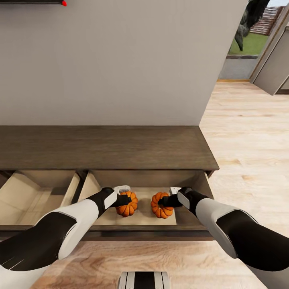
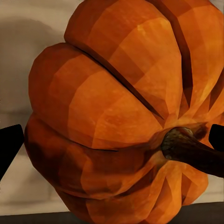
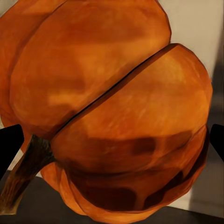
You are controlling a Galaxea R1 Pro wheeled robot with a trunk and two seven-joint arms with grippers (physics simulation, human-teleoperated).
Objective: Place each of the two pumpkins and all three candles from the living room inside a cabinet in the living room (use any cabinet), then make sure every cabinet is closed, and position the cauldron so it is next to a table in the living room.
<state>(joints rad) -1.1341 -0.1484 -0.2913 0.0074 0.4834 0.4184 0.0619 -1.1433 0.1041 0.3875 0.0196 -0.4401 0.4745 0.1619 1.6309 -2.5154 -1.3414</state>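
Each tool is clamped on 1 pumpkin: the left tool (image 1: 125, 199) on the left pumpkin (image 1: 129, 206), the right tool (image 1: 165, 201) on the right pumpkin (image 1: 159, 208). Both pumpkins hang just apart inside the open drawer (image 1: 188, 218) of the cabinet (image 1: 100, 146).

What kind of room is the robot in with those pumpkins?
Probably a living room. There's a long, low dark-wood cabinet against a plain wall, with pale drawers pulled open, a light plank floor, and a doorway showing grass outside.
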